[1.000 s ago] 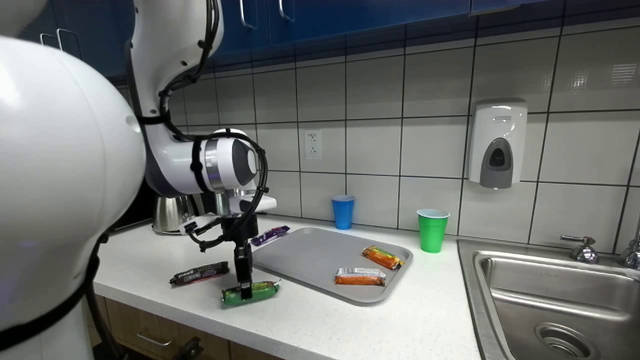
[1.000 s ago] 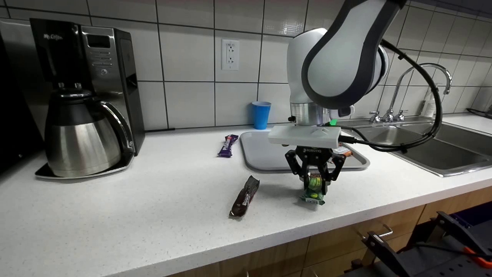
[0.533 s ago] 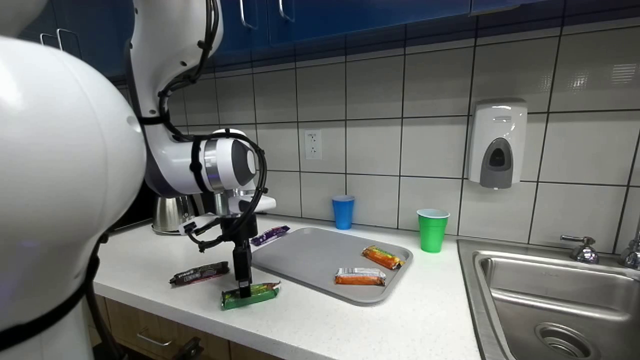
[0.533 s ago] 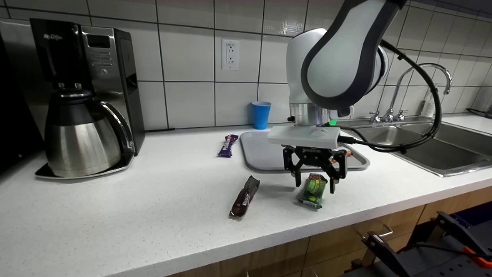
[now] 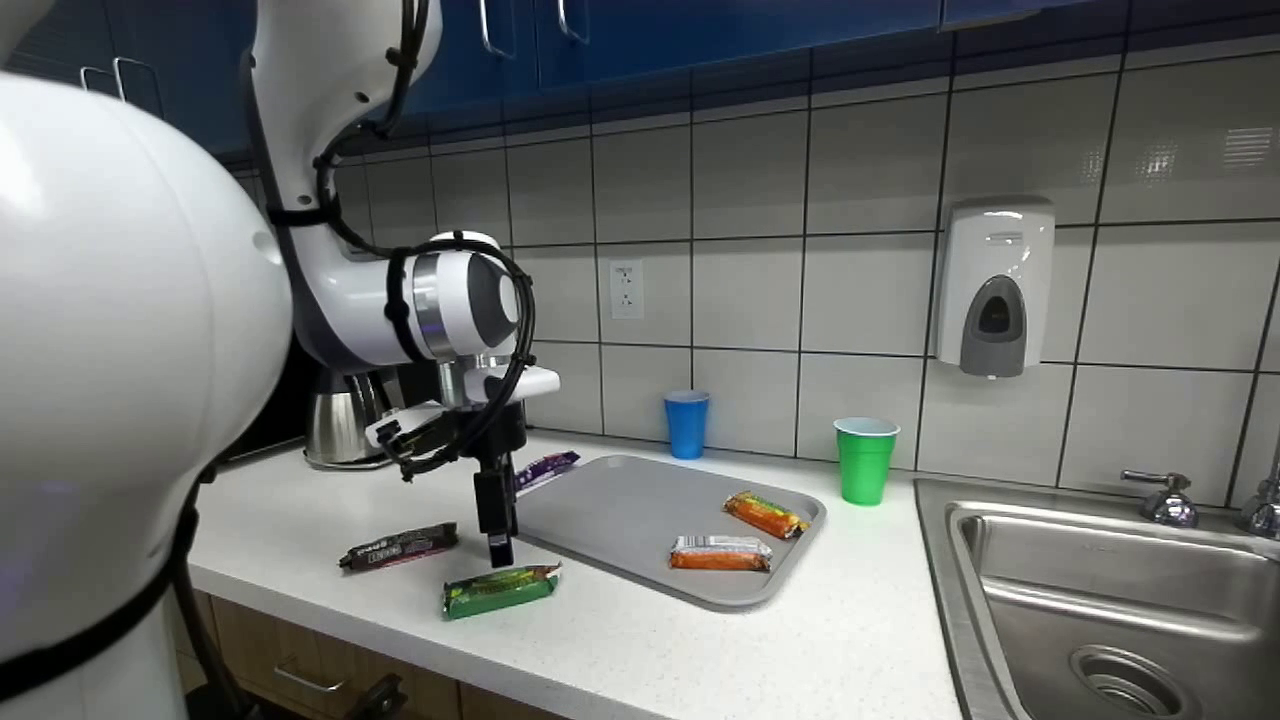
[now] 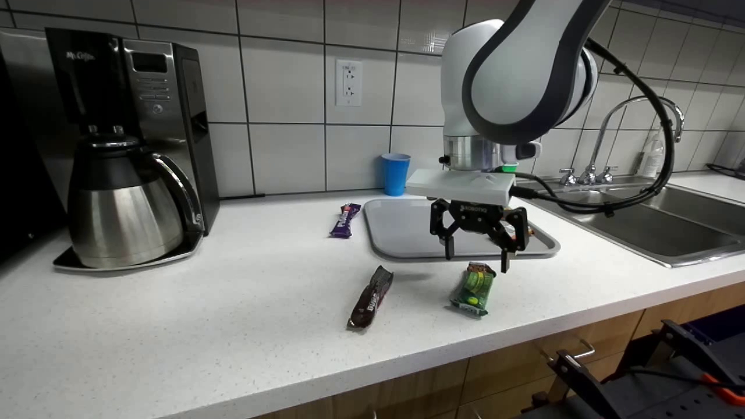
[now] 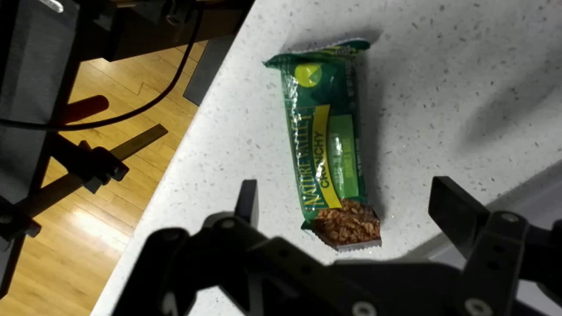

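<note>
A green Nature Valley bar wrapper (image 7: 322, 145) lies flat on the white counter, its brown end toward the gripper base in the wrist view. My gripper (image 6: 477, 259) stands open above it, with wide space between the fingers (image 7: 454, 206) and nothing held. In an exterior view the fingertips hang a little higher than the green bar (image 5: 500, 592), apart from it. A dark brown bar (image 6: 371, 298) rests on the counter beside it. A purple bar (image 6: 346, 220) lies near the edge of the grey tray (image 5: 610, 500), which carries two orange-wrapped bars (image 5: 765, 515).
A blue cup (image 5: 686, 425) and a green cup (image 5: 865, 462) stand behind the tray by the tiled wall. The sink (image 5: 935, 560) is set into the counter past the tray. A coffee maker (image 6: 157, 105) occupies the counter's far end. The counter's front edge runs near the green bar.
The jaws were closed around the green bar a second ago. They have spread apart, leaving it on the counter, and the gripper has risen above it.
</note>
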`<state>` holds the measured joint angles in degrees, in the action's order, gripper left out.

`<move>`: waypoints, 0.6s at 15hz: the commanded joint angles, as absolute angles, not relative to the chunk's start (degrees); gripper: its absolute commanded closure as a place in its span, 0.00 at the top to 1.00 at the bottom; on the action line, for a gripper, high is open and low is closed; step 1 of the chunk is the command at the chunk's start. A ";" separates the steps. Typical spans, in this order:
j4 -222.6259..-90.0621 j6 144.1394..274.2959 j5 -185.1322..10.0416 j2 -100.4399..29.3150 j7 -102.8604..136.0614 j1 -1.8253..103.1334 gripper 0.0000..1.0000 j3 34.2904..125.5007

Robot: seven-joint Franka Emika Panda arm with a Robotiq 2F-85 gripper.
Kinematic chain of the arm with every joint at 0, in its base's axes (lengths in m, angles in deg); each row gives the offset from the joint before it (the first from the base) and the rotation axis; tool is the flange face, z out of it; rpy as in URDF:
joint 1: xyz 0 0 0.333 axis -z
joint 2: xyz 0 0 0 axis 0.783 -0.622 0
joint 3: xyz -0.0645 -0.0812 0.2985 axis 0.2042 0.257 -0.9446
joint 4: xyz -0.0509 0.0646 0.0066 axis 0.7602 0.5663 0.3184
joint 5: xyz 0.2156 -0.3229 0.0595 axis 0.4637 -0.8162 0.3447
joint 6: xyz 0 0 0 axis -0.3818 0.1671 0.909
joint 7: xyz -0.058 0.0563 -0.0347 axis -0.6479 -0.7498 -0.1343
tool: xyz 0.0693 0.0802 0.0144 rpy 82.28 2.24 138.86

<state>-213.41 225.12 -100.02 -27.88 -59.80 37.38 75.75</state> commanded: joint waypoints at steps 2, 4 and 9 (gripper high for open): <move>-215.28 223.16 -101.92 -22.54 -61.76 39.43 1.00 76.57; -215.15 223.04 -102.28 -21.83 -61.70 40.56 1.00 76.98; -214.33 223.02 -103.84 -21.18 -60.93 43.88 1.00 78.11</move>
